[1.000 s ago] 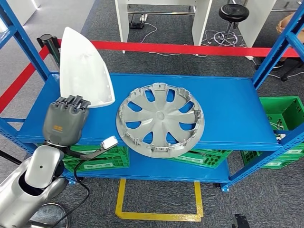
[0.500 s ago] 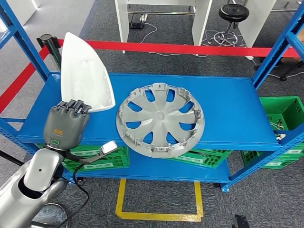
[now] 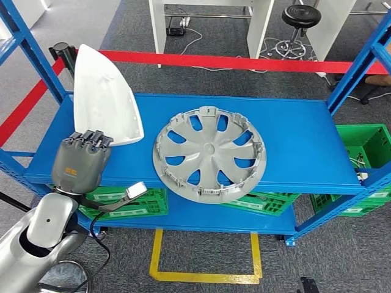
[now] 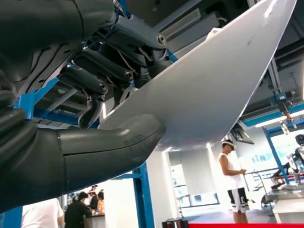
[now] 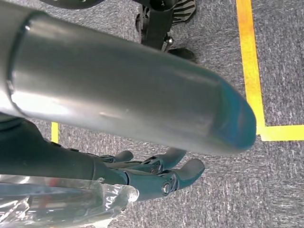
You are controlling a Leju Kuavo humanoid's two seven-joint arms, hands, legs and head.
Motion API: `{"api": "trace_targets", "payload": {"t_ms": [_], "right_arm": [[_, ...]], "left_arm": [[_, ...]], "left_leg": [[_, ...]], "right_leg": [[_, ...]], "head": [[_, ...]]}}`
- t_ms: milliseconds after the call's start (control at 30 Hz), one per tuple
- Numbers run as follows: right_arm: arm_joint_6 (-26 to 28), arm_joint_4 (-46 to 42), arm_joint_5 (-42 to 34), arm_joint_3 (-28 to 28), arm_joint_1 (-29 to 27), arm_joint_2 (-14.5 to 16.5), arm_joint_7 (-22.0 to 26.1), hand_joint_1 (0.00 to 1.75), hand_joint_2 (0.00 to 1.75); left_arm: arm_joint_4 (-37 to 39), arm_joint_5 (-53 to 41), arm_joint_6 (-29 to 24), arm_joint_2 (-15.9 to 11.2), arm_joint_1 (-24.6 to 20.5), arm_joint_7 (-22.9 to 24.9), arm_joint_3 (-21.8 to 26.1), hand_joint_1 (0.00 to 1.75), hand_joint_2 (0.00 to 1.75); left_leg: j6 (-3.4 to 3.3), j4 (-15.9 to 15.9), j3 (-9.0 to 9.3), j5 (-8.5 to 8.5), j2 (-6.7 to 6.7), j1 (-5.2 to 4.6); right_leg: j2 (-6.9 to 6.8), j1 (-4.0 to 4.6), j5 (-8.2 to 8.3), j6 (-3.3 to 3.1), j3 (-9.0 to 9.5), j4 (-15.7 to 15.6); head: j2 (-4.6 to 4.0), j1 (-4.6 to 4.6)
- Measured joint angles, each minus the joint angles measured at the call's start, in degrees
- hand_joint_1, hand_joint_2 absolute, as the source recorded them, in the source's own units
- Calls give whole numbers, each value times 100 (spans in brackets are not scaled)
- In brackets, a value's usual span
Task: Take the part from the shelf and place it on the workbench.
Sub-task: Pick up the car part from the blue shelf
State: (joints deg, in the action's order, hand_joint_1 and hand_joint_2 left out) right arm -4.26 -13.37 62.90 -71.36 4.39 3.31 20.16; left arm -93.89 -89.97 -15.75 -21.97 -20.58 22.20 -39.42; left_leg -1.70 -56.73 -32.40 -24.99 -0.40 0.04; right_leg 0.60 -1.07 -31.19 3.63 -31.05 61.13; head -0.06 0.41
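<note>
At the left of the head view, our left hand (image 3: 79, 163) holds the white part (image 3: 105, 97) by its lower edge, the part tilted up off the blue shelf (image 3: 295, 140) with its pointed end toward the upper left of the frame. The left wrist view shows how: the thick thumb (image 4: 107, 147) lies against one face of the white part (image 4: 215, 80) and the darker fingers (image 4: 104, 71) curl over the other. The part's long axis runs from the hand up toward that pointed tip, so most of its length stands beyond the grip.

Just to the right, at the centre of the frame, a grey wheel cover (image 3: 209, 152) lies flat on the shelf, near the part's lower right corner but apart from it. A blue upright post (image 3: 30, 52) rises at the upper left, close beside the part's raised edge, and a red barrier tape (image 3: 239, 62) crosses behind. We judge the clear way out is back toward the bottom of the frame, over the shelf's front edge, keeping off post and wheel cover.

Our right hand (image 5: 157, 173) hangs over grey carpet marked with a yellow floor line (image 5: 251, 66), fingers loosely curved and holding nothing, so the left hand is the one at the part. White worktables appear beyond the red tape.
</note>
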Motion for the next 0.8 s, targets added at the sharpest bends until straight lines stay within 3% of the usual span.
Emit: {"api": "trace_targets", "payload": {"t_ms": [67, 100, 133, 167, 267, 333, 433, 500, 567, 600, 633, 667, 700, 733, 800], "right_arm": [[0, 3, 0, 0, -1, 1, 2, 0, 0], [0, 4, 0, -1, -7, 1, 2, 0, 0], [1, 4, 0, -1, -15, 1, 2, 0, 0], [1, 5, 0, -1, -21, 1, 2, 0, 0], [2, 10, -2, 1, -12, 11, 3, 0, 0], [2, 16, -4, 2, -1, 26, 3, 0, 0], [2, 19, -6, 2, 2, 33, 4, 0, 0], [2, 19, -7, 2, 6, 34, 5, 0, 0], [2, 19, -7, 2, 10, 33, 6, 0, 0], [3, 19, -8, 2, 10, 33, 6, 0, 0], [3, 19, -8, 1, 9, 33, 5, 0, 0], [3, 19, -9, 1, 9, 33, 5, 0, 0], [3, 19, -9, 1, 10, 34, 5, 0, 0], [2, 19, -9, 1, 12, 34, 5, 0, 0], [2, 19, -9, 2, 16, 37, 6, 0, 0]], "left_arm": [[-7, 0, 3, -2, 24, -19, 2, 145, 175], [-6, 1, 5, -2, 44, -30, 2, 145, 175], [-6, 1, 7, -2, 65, -38, 2, 145, 175], [-5, 1, 8, -1, 80, -45, 2, 145, 175], [-6, 1, 10, 5, 92, -81, 13, 145, 175], [-8, 1, 20, 5, 92, -112, 34, 145, 175], [-8, 1, 39, 15, 102, -161, 48, 145, 175], [-8, 2, 48, 19, 106, -181, 57, 145, 175], [-8, 3, 50, 20, 111, -189, 67, 145, 175], [-8, 3, 50, 22, 118, -190, 69, 145, 175], [-7, 4, 51, 23, 127, -192, 69, 145, 175], [-7, 4, 51, 25, 134, -194, 69, 145, 175], [-7, 4, 51, 28, 138, -196, 71, 145, 175], [-8, 4, 51, 31, 137, -197, 74, 145, 175], [-15, 3, 51, 37, 130, -198, 90, 145, 175]], "left_leg": [[-18, 10, 3, 15, 19, 6], [-19, 9, 1, 15, 25, 7], [-16, 7, 2, 15, 29, 12], [-5, 3, 3, 13, 30, 23], [101, -55, -14, -11, 21, 68], [201, -113, -60, -1, 5, 55], [303, -147, -123, 21, -8, 49], [349, -410, -239, -237, -1, 56], [379, -1126, -508, -712, 2, 54], [383, -1495, -634, -891, 2, 53], [376, -1733, -694, -964, 2, 52], [358, -1765, -654, -914, 2, 49], [328, -1581, -504, -767, 2, 42], [284, -1226, -262, -592, 2, 28], [197, -426, 237, -427, 4, -9]], "right_leg": [[-11, -1, -344, 10, -376, 775], [-12, -6, -442, 21, -566, 1140], [-13, -12, -432, 32, -689, 1340], [-15, -21, -295, 45, -709, 1299], [-18, -59, 340, 111, -308, 294], [2, -67, 438, 85, -146, -62], [19, -63, 446, -69, -210, -69], [14, -65, 507, -182, -279, -77], [4, -50, 582, -269, -385, -78], [-1, -37, 622, -292, -445, -78], [-5, -22, 664, -302, -503, -78], [-7, -7, 707, -303, -556, -78], [-7, 7, 750, -300, -605, -78], [-5, 18, 795, -295, -647, -78], [-1, 38, 884, -264, -715, -78]], "head": [[0, 20], [0, 22], [0, 21], [0, 22], [0, 32], [1, 41], [2, 30], [2, 16], [1, 1], [1, -2], [1, -2], [1, -2], [1, -2], [1, -1], [1, 2]]}}
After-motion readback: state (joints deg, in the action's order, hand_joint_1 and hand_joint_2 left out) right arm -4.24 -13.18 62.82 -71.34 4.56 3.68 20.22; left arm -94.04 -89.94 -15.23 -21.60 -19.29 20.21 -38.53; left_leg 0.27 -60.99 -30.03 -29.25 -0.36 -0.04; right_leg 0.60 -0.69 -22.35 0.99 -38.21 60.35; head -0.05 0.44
